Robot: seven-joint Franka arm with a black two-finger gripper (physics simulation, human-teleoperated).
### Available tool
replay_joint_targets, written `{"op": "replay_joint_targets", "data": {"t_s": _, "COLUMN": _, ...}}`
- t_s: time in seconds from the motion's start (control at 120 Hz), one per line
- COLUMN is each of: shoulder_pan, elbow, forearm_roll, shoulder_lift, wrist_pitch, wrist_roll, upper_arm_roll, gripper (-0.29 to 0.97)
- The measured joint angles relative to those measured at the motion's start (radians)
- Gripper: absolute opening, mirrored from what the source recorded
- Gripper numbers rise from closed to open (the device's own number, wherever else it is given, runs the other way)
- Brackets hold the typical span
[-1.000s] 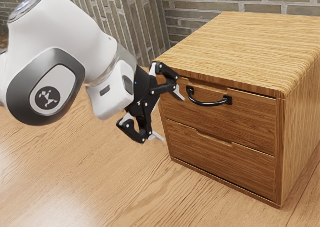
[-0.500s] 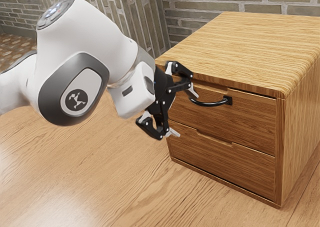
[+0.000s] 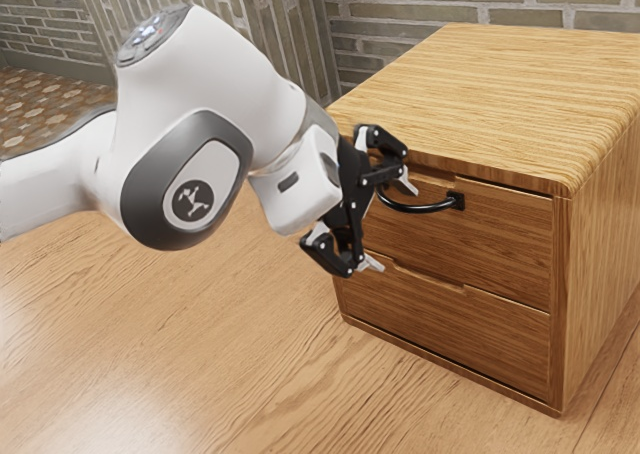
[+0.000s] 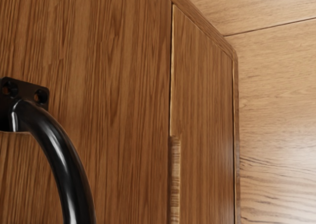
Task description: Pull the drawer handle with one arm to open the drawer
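A: Where is the hand (image 3: 390,226)?
B: Spread wide, gripping nothing, at the nine o'clock end of the black handle (image 3: 425,207).
A: And the top drawer (image 3: 500,239)?
B: Flush in its wooden cabinet (image 3: 500,94).

Handle (image 3: 428,204): left end and mount covered by upper finger of gripper (image 3: 390,225) in exterior view; contact between them not discernible. Cabinet (image 3: 520,94) cropped at exterior view's right edge, arm (image 3: 180,164) at its left. In wrist view, handle (image 4: 59,155) cut off by picture's edge partway along curve.
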Motion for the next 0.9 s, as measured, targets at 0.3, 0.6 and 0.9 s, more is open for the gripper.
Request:
{"op": "replay_joint_targets", "data": {"t_s": 0.3, "shoulder_pan": -0.002, "elbow": -0.001, "forearm_roll": 0.003, "shoulder_lift": 0.012, "wrist_pitch": 0.021, "wrist_roll": -0.018, "upper_arm_roll": 0.000, "gripper": 0.69}}
{"op": "replay_joint_targets", "data": {"t_s": 0.6, "shoulder_pan": -0.003, "elbow": -0.019, "forearm_roll": 0.007, "shoulder_lift": 0.002, "wrist_pitch": 0.028, "wrist_roll": -0.032, "upper_arm_roll": 0.006, "gripper": 0.68}}
{"op": "replay_joint_targets", "data": {"t_s": 0.9, "shoulder_pan": -0.005, "elbow": -0.033, "forearm_roll": 0.007, "shoulder_lift": -0.001, "wrist_pitch": 0.030, "wrist_roll": -0.045, "upper_arm_roll": 0.006, "gripper": 0.59}}
